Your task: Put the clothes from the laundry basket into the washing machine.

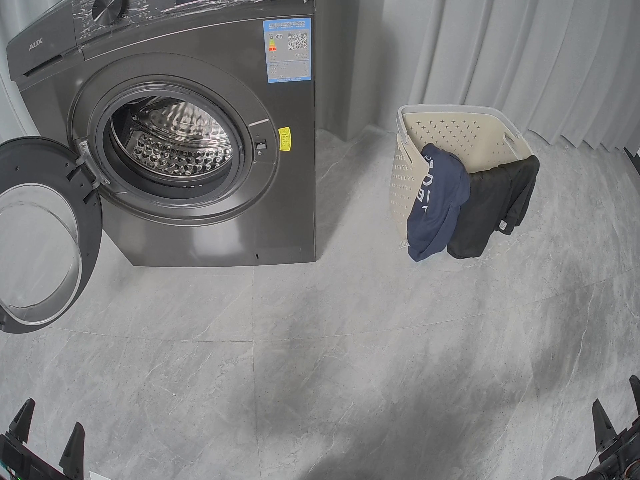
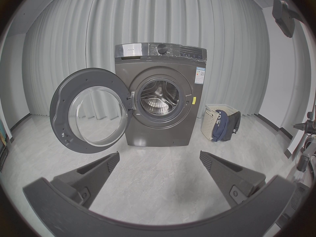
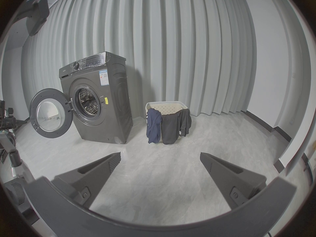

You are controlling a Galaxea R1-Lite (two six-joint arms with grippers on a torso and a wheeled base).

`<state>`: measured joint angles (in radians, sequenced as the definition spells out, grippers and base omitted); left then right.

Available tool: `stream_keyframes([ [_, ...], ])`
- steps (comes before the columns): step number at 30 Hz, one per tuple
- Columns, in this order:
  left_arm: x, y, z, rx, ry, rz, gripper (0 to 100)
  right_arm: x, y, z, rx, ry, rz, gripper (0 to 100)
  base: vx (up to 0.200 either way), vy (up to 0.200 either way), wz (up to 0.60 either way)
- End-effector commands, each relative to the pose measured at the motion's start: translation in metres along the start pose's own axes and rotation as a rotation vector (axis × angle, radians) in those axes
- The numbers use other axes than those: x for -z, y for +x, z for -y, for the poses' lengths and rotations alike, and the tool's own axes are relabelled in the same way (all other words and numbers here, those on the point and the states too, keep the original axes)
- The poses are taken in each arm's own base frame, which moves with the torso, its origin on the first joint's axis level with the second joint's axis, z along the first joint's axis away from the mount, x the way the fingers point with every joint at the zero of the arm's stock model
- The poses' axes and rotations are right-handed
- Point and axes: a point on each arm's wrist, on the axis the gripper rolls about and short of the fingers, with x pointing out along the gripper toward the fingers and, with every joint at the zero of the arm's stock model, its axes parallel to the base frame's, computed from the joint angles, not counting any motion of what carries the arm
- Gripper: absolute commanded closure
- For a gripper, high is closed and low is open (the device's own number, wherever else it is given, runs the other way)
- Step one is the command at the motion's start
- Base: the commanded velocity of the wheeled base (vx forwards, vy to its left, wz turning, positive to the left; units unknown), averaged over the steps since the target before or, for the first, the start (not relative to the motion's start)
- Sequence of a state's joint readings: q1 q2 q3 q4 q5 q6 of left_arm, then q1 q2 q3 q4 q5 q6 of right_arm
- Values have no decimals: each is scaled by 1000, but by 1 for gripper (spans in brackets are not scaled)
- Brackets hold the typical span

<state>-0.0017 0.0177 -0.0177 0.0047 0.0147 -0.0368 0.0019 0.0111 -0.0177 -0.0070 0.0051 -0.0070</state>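
Head view: grey tiled floor [image 1: 373,368] under washing machine [image 1: 290,195], pale curtains [image 1: 533,35] behind.

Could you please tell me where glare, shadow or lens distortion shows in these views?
Head view: plastic film on the washing machine glints, drum shines. Left wrist view: curtain folds bow outward, corners go black. Right wrist view: same bowing, soft shadow beside the machine.

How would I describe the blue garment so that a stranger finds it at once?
Find the grey washer with its door open; to its right stands a cream basket. Over its front rim hang two pieces: the navy garment is nearer the washer than the black garment.
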Motion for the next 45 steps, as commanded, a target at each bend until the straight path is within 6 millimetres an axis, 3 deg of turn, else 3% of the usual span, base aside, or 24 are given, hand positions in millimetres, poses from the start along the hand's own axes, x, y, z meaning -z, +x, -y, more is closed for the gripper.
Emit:
stream_keyframes([
  [1, 4, 0, 0, -1, 0, 0, 0, 5, 0, 0, -1, -1, -6, 0, 200, 0, 0],
  [6, 4, 0, 0, -1, -2, 0, 0, 5, 1, 0, 1, -1, -7, 0, 200, 0, 0],
  [15, 5, 0, 0, -2, -2, -1, 0, 5, 1, 0, 1, -2, -9, 0, 0, 0, 0],
  [45, 5, 0, 0, -2, -2, -1, 0, 5, 1, 0, 1, -4, -9, 0, 0, -160, 80],
])
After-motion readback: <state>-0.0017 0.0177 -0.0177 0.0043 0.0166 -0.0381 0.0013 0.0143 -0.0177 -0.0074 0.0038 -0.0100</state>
